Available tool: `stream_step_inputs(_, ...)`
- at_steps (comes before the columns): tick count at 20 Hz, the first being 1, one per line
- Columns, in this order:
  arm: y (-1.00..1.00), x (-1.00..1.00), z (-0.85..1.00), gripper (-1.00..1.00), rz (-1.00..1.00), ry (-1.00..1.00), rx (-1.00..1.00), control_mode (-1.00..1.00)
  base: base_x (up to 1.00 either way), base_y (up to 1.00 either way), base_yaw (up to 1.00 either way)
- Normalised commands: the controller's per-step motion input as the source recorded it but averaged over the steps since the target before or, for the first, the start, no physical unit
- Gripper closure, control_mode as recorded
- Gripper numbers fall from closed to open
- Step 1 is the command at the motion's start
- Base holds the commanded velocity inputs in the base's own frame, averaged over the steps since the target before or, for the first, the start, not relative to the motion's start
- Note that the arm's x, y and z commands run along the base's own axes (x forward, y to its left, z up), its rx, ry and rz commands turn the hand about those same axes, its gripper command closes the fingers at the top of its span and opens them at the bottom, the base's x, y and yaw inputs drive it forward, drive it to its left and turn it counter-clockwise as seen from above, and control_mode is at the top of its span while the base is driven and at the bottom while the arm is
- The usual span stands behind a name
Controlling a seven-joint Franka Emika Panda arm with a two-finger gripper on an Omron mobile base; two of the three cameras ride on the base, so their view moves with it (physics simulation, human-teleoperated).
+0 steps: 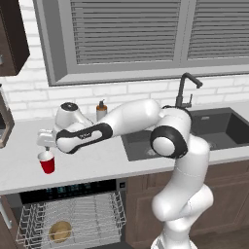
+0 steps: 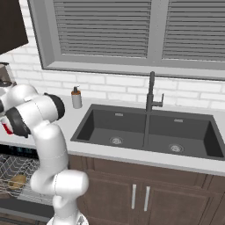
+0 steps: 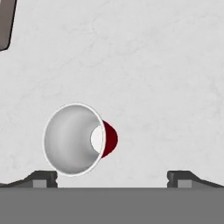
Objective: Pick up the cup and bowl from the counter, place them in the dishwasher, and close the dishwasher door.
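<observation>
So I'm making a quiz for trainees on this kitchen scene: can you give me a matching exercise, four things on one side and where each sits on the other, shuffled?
Things:
1. cup
2. bowl
3. soap bottle
4. gripper

Places:
A. in the dishwasher's wire rack
B. by the wall, left of the sink
C. open, just above the cup
D. upright on the counter, above the open dishwasher

Pairs: 1-D, 2-A, 3-B, 4-C
</observation>
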Motion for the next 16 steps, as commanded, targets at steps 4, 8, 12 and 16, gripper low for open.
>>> stream_step_inputs(4, 0.12, 0.17, -0.01, -1.0, 0.0, 0.0, 0.0, -1.0, 0.0, 0.0, 0.0)
stream_step_inputs(8, 0.05, 0.17, -0.15, -1.0, 0.0, 0.03, 0.0, -1.0, 0.0, 0.0, 0.0)
stream_step_inputs(12, 0.07, 0.11, -0.27, -1.0, 0.0, 0.11, 0.0, -1.0, 0.0, 0.0, 0.0)
stream_step_inputs(16, 0.14, 0.03, -0.3, -1.0, 0.0, 0.13, 0.0, -1.0, 0.0, 0.0, 0.0)
